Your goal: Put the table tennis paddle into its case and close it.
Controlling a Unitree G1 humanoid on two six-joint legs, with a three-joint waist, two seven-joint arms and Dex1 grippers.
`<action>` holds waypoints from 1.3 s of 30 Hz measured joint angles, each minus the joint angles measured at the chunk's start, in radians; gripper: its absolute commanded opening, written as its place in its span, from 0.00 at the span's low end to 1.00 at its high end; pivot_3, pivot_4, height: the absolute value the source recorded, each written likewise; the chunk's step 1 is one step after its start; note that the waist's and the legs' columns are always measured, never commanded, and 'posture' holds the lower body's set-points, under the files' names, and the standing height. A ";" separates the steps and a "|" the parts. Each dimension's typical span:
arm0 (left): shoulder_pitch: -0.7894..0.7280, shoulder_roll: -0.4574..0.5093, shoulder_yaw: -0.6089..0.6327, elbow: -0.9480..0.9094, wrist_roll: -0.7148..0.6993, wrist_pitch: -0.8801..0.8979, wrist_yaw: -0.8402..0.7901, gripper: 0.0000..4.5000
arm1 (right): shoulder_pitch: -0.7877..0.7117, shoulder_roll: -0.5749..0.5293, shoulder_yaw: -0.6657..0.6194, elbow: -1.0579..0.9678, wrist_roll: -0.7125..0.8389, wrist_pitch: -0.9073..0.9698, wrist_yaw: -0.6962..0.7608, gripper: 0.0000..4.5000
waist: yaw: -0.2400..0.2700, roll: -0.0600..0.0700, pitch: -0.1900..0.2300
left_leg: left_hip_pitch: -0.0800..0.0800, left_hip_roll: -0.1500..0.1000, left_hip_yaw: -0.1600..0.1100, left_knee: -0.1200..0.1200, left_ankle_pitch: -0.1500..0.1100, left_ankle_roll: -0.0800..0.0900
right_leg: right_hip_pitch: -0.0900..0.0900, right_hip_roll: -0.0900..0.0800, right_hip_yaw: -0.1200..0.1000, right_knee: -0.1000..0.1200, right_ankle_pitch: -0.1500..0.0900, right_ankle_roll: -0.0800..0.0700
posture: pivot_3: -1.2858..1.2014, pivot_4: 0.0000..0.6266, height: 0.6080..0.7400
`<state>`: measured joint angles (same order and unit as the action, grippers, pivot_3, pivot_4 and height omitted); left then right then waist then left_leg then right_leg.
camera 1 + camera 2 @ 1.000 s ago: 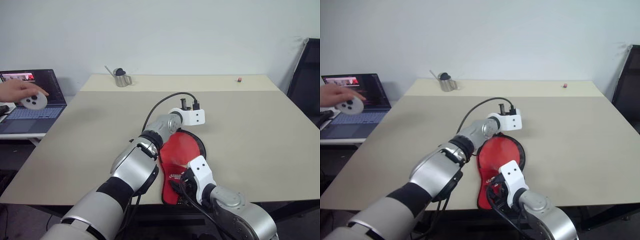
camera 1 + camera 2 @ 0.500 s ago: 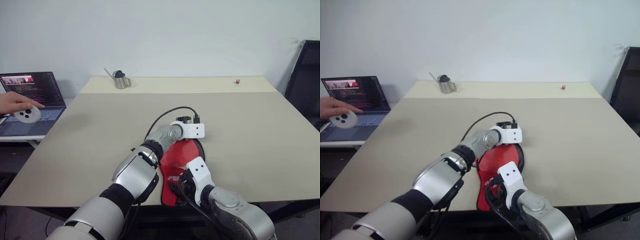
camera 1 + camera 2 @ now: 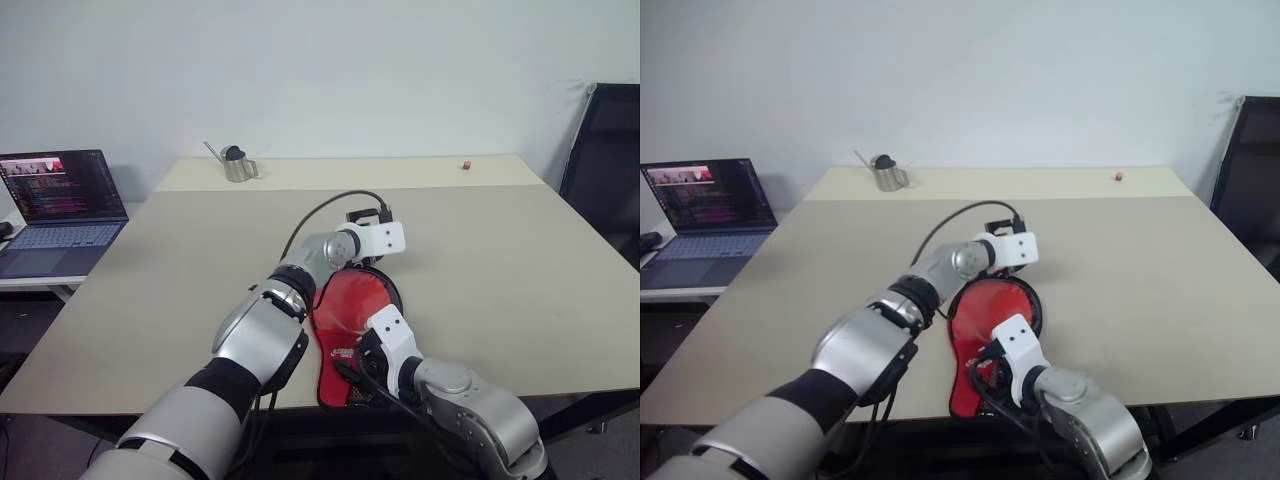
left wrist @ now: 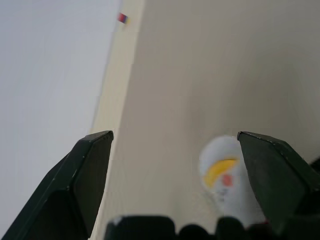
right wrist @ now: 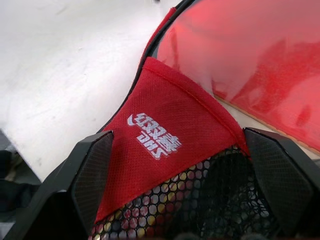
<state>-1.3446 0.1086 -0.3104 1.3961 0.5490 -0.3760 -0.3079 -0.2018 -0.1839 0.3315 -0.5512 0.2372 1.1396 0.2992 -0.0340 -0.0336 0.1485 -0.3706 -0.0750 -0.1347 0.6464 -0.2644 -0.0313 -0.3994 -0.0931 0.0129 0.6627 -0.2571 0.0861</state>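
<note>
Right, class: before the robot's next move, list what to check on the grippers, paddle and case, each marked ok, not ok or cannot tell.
1. Left gripper open and empty: ok.
2. Right gripper open, over the logo end of the case: ok.
3. Red face of the paddle lying inside the case: ok.
4. Whole paddle tucked in: cannot tell.
5. Case closed: not ok, flap folded back.

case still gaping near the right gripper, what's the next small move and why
Probably close the right gripper on the case flap. Its fingers are open either side of the red logo fabric, with the paddle's red face behind the case's clear window just beyond. The left gripper is open near a white object with yellow markings on the table.
</note>
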 measured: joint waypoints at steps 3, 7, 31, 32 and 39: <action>0.004 0.053 0.051 -0.015 -0.061 -0.030 -0.039 0.97 | -0.021 -0.029 -0.020 0.024 0.021 -0.012 0.032 1.00 | 0.000 0.000 0.001 | 0.004 0.000 0.000 0.000 0.000 0.000 | 0.005 0.000 0.000 -0.002 0.000 0.000 | 0.52 0.24 1.00; 0.051 0.130 0.108 -0.049 -0.130 -0.071 -0.100 0.97 | -0.076 -0.056 -0.027 0.103 0.022 -0.063 0.067 1.00 | 0.000 0.000 0.001 | 0.008 0.000 0.000 0.000 0.000 0.000 | 0.009 0.000 0.000 -0.003 0.000 0.000 | 0.52 0.24 1.00; 0.474 0.151 0.234 -0.506 -0.560 0.094 -0.728 0.97 | -0.262 -0.168 -0.474 0.009 0.450 0.196 0.200 1.00 | 0.003 0.003 0.006 | -0.010 -0.001 0.000 0.001 0.000 0.001 | -0.008 -0.001 0.001 -0.004 0.005 -0.008 | 0.52 0.24 1.00; 0.493 0.150 0.226 -0.527 -0.563 0.114 -0.747 0.97 | -0.277 -0.191 -0.483 0.037 0.445 0.184 0.199 1.00 | 0.003 0.004 0.006 | -0.010 -0.001 0.000 0.000 0.000 0.001 | -0.008 -0.001 0.001 -0.004 0.005 -0.008 | 0.52 0.24 1.00; 0.594 0.157 0.176 -0.634 -0.565 0.217 -0.776 0.97 | -0.445 -0.308 -0.426 0.334 0.302 -0.049 0.221 1.00 | -0.004 0.009 0.009 | -0.009 0.000 0.001 0.000 0.000 0.001 | -0.008 0.000 0.002 -0.003 0.005 -0.008 | 0.52 0.24 1.00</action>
<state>-0.7509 0.2652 -0.1342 0.7620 -0.0161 -0.1585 -1.0834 -0.6463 -0.4918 -0.0943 -0.2174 0.5390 1.0909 0.5201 -0.0376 -0.0248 0.1578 -0.3795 -0.0752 -0.1334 0.6467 -0.2647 -0.0302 -0.4073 -0.0933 0.0145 0.6596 -0.2523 0.0782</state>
